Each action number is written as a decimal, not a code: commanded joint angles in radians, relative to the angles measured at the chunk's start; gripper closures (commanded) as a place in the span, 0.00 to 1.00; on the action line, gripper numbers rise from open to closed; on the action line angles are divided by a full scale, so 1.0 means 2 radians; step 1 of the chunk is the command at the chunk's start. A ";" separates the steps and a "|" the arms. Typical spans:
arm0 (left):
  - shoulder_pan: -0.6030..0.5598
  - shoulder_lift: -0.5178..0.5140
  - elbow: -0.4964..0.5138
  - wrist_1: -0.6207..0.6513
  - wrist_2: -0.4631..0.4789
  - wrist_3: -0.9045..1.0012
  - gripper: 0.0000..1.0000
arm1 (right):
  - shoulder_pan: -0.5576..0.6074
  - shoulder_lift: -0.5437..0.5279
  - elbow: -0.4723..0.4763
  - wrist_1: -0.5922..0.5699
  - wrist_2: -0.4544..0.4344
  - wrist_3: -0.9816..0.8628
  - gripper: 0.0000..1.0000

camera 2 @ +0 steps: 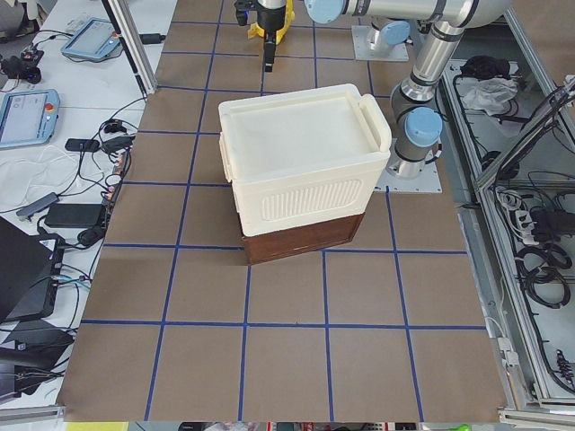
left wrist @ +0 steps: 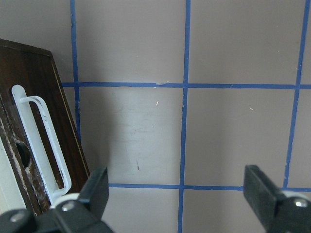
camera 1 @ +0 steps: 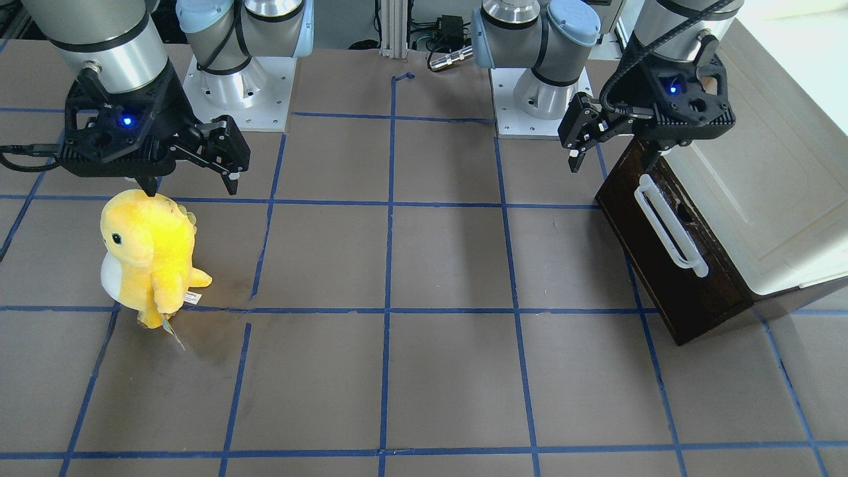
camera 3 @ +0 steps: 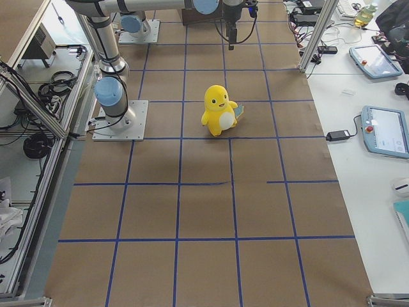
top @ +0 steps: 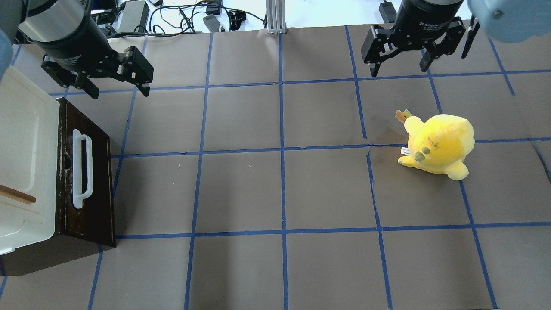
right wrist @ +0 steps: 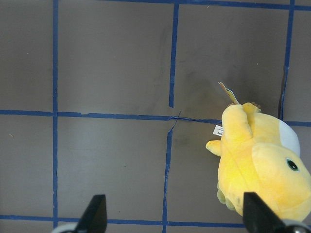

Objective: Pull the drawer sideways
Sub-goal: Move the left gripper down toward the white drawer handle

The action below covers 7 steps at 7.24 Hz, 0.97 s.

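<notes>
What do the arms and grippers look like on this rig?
The left arm and right arm are silver tubes with pale-blue joint caps. The left gripper and right gripper are black, with angular two-finger jaws, a blue light on each wrist mount, and black cables.

Drawer (top: 99, 189): the dark front panel faces open table (top: 280, 189). The white bar handle (top: 77, 172) stands off the panel, leaving a gap behind the bar.
Obstacle 1: cream cabinet (top: 26, 137), directly over and behind the drawer, closing that side.
Obstacle 2: yellow plush toy (top: 439, 144), upright, well apart on the table's other half, near the right gripper (top: 398, 69).
Left gripper (top: 119, 88): jaws spread, in the air just off 1 end of the drawer front, touching nothing.
</notes>
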 commanded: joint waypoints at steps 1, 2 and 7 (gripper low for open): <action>0.000 -0.002 -0.002 0.000 0.000 0.000 0.00 | 0.000 0.000 0.000 0.000 0.000 0.000 0.00; 0.000 -0.005 -0.001 0.000 0.001 -0.004 0.00 | 0.000 0.000 0.000 0.000 0.000 0.000 0.00; -0.037 -0.064 -0.016 0.043 0.045 -0.048 0.00 | 0.000 0.000 0.000 0.000 0.000 0.000 0.00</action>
